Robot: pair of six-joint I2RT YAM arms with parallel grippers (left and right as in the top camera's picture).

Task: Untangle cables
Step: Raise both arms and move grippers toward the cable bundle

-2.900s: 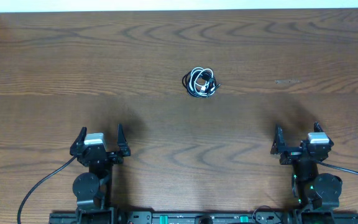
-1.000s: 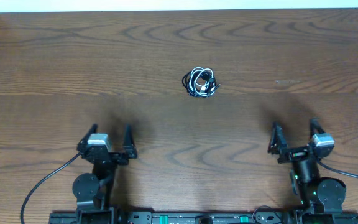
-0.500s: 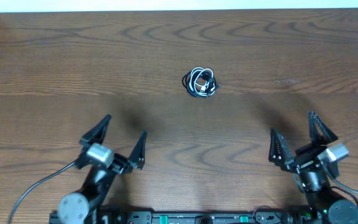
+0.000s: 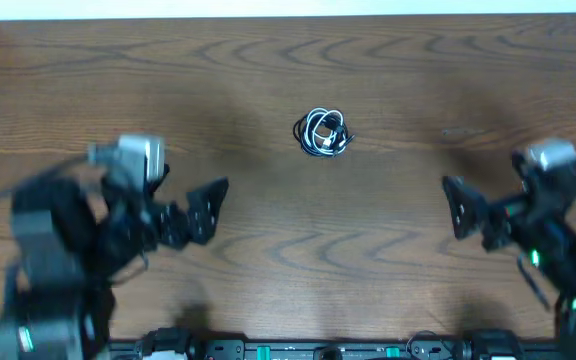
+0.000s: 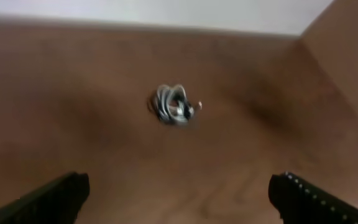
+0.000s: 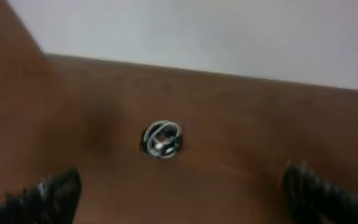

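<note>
The cables [image 4: 323, 132] lie in one small black-and-white knot on the wooden table [image 4: 388, 70], a little beyond its middle. My left gripper [image 4: 184, 218] is open and empty, near and to the left of the knot, blurred by motion. My right gripper [image 4: 484, 220] is open and empty, near and to the right of it. In the left wrist view the knot [image 5: 173, 104] lies ahead between the wide-open fingers [image 5: 182, 200]. In the right wrist view the knot [image 6: 161, 138] lies ahead, left of centre, between the open fingers [image 6: 180, 196].
The table's far edge meets a white wall [image 4: 288, 8]. A black rail [image 4: 288, 350] runs along the front edge between the arm bases. A faint scuff [image 4: 460, 131] marks the wood to the right of the knot.
Both arms have lifted off their rest spots and swung forward toward the knot, with their fingers still spread wide. The knot has not moved.
</note>
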